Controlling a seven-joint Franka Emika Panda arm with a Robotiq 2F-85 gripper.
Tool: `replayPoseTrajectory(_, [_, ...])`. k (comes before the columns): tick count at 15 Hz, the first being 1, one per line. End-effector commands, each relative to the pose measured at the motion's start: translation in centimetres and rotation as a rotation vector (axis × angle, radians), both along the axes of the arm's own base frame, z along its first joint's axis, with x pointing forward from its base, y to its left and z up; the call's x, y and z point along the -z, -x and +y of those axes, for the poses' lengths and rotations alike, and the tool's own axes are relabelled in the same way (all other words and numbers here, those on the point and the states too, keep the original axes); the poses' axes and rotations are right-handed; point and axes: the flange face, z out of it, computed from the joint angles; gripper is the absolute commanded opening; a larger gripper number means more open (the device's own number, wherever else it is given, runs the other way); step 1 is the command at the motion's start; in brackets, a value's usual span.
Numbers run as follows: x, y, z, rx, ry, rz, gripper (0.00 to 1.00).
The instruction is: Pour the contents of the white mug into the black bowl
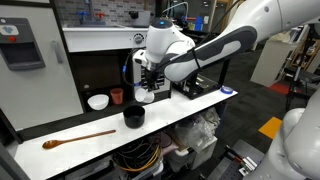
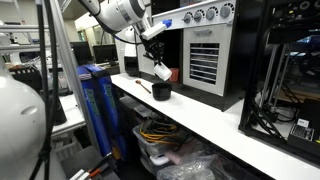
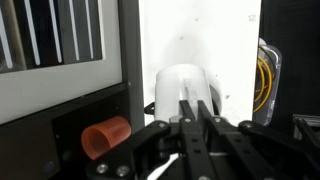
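My gripper (image 3: pixel 194 102) is shut on the handle of the white mug (image 3: pixel 180 85), and its dark fingers cover part of the mug's wall. In both exterior views the gripper (image 1: pixel 150 86) (image 2: pixel 157 62) holds the mug (image 2: pixel 162 72) tipped on its side above the white tabletop. The black bowl (image 1: pixel 133 116) (image 2: pixel 160 91) stands upright on the table just below the tilted mug. I cannot see what the mug or the bowl holds. The bowl is partly in the wrist view, behind the mug.
A small red-orange cup (image 1: pixel 116 96) (image 3: pixel 105 137) stands against the dark cabinet behind the bowl, beside a white round dish (image 1: pixel 97 101). A wooden spoon (image 1: pixel 78 139) lies near the table's front edge. Bins with cables (image 2: pixel 160 135) sit under the table.
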Motion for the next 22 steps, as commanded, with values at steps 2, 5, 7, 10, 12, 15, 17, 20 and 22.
replayPoseTrajectory(2, [-0.1,1.6,-4.9,0.019,-0.111,-0.015,0.02])
replayPoseTrajectory(5, [-0.1,2.4,-7.9,0.066,-0.166,-0.025,0.02])
replayPoseTrajectory(7, [0.0,3.1,-9.6,0.089,-0.211,-0.049,0.02])
replayPoseTrajectory(10, [0.3,4.3,-12.1,0.109,-0.287,-0.101,0.02])
replayPoseTrajectory(12, [0.8,5.1,-13.6,0.116,-0.343,-0.139,0.02])
replayPoseTrajectory(15, [1.8,6.4,-15.7,0.13,-0.421,-0.172,0.02])
replayPoseTrajectory(17, [2.8,7.2,-16.8,0.129,-0.473,-0.19,0.02])
replayPoseTrajectory(20, [4.2,8.3,-17.7,0.126,-0.543,-0.207,0.02])
replayPoseTrajectory(22, [5.0,8.8,-18.3,0.129,-0.582,-0.21,0.02])
